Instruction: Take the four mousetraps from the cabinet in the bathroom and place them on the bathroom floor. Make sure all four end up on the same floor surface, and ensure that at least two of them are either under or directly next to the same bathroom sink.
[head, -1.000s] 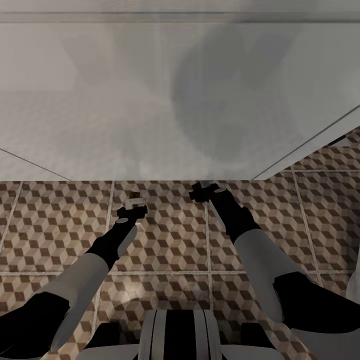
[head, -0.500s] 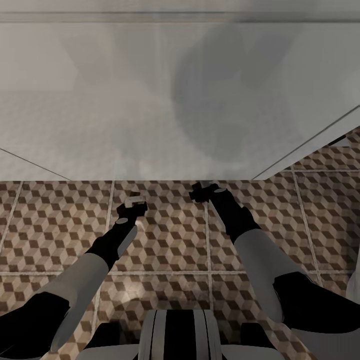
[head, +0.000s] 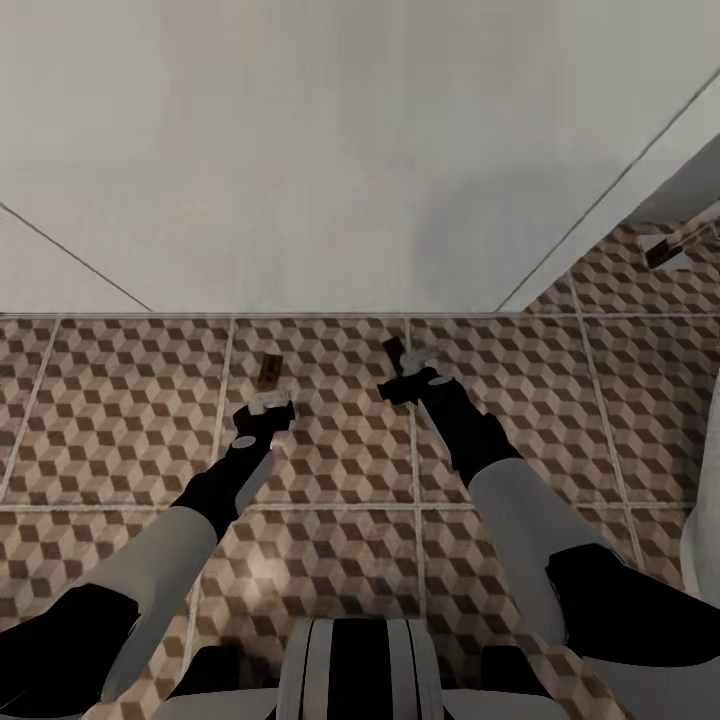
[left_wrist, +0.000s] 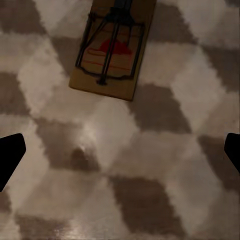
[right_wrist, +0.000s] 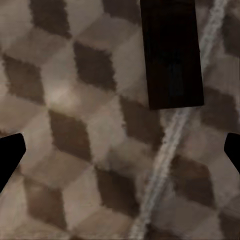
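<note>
1. Here, in the head view, both arms reach down over the bathroom floor (head: 330, 470), tiled in a brown-and-beige cube pattern with pale grout lines; a broad white surface (head: 330, 160) lies beyond the tiles.
2. The left gripper (head: 266, 408) hangs just short of a mousetrap (head: 267, 371) lying flat on the tile; in the left wrist view its fingertips (left_wrist: 11, 156) sit at the two edges of the frame, spread wide, with bare floor between them and nothing held.
3. That mousetrap (left_wrist: 114, 47) lies face up, its dark wire frame over a pale wooden board with a red mark on it; no writing can be read.
4. The right gripper (head: 412, 375) hovers beside a second, darker mousetrap (head: 393, 352) on the floor near a grout line; its fingertips (right_wrist: 11, 156) are likewise spread apart and empty.
5. In the right wrist view this second trap (right_wrist: 172, 55) appears as a plain dark rectangle, no label legible.
6. A further small brown object (head: 668, 250) lies on the tiles far to the right; too small to tell what it is.
</note>
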